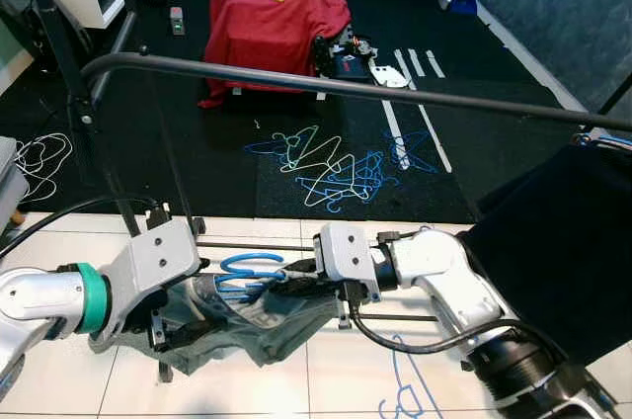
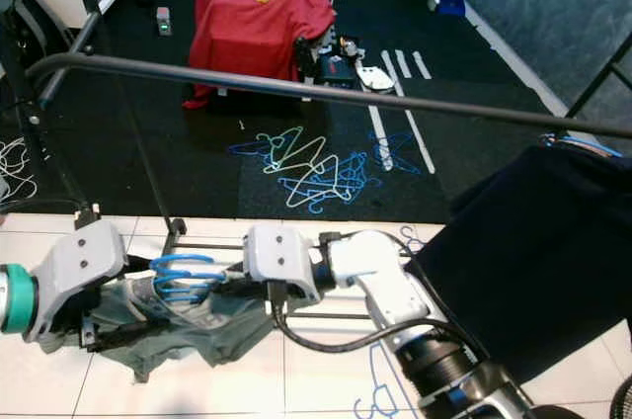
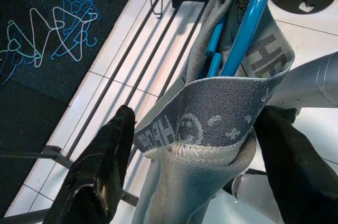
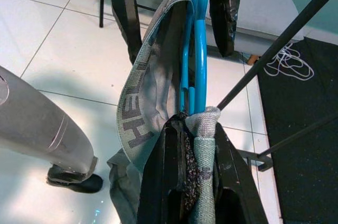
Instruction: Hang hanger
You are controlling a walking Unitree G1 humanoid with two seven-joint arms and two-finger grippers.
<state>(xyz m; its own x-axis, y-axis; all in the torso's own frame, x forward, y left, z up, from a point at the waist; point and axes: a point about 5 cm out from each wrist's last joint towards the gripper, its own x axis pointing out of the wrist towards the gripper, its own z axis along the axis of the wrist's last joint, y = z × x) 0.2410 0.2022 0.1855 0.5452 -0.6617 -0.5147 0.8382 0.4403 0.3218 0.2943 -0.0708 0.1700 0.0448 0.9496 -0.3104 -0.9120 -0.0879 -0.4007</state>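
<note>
A blue hanger (image 1: 247, 266) sits inside the waistband of grey shorts (image 1: 252, 325), held low over the white tiles. My right gripper (image 4: 198, 126) is shut on a fold of the waistband (image 4: 203, 145), right beside the hanger's blue wire (image 4: 200, 34). My left gripper (image 3: 194, 113) is open, its fingers (image 3: 100, 176) wide apart with the printed waistband (image 3: 211, 121) stretched between them. In the eye views both grippers meet at the shorts, left gripper (image 1: 168, 325) and right gripper (image 1: 296, 286). The black clothes rail (image 1: 346, 85) runs across above them.
A dark garment (image 1: 563, 251) hangs from the rail at the right. The rack's base bars (image 1: 257, 245) lie just behind the shorts. Loose hangers (image 1: 331, 167) are scattered on the dark mat beyond, with a red-draped object (image 1: 276, 14) farther back. Another blue hanger (image 1: 405, 389) lies on the tiles.
</note>
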